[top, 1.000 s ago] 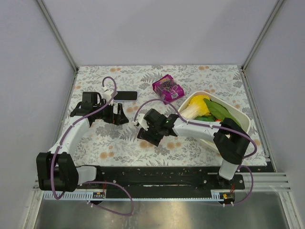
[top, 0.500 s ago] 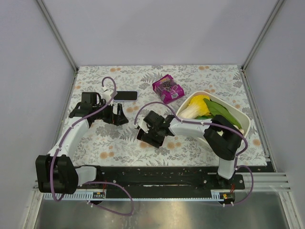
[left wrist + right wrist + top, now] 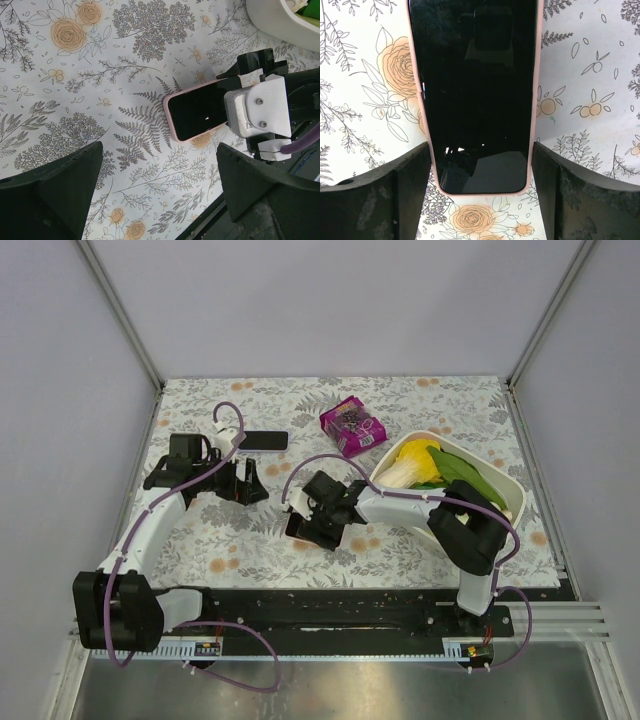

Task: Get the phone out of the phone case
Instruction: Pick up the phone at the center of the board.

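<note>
My right claw (image 3: 481, 150) straddles the phone (image 3: 475, 85), which lies screen-up on the counter (image 3: 450, 400) inside its pink phone case (image 3: 170, 127). The fingers (image 3: 405, 195) sit flush against both long edges, gripping the case. From overhead it lies near mid-counter, at 6 o'clock from the purple box (image 3: 352, 426) and 9 o'clock from the white basin (image 3: 505, 483). My left claw (image 3: 246, 488) hangs wide open at 10 o'clock from the phone, holding nothing.
</note>
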Controlling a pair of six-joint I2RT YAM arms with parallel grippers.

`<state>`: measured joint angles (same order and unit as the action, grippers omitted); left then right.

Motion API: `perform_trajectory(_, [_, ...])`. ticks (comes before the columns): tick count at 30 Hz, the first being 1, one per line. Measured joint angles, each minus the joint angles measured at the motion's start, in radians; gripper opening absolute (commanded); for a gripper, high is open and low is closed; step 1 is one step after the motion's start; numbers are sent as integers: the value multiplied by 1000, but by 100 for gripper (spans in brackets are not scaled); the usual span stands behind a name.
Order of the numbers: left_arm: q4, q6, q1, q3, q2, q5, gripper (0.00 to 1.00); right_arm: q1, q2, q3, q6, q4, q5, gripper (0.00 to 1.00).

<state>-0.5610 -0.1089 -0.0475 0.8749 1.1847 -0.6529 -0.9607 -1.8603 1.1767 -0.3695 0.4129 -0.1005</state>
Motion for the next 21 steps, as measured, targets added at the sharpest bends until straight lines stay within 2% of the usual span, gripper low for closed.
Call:
perform_trajectory(7, [-9,-5,0,0,-1,0,99,1,-6,0,-26,13,-43,99])
perform_trajectory(15, [-19,-14,0,0,-14,0,99,1,-19,21,-39,44,-57,99])
perform_trajectory(21, [-21,-15,0,0,-19,0,99,1,-40,52,-32,66,-45,89])
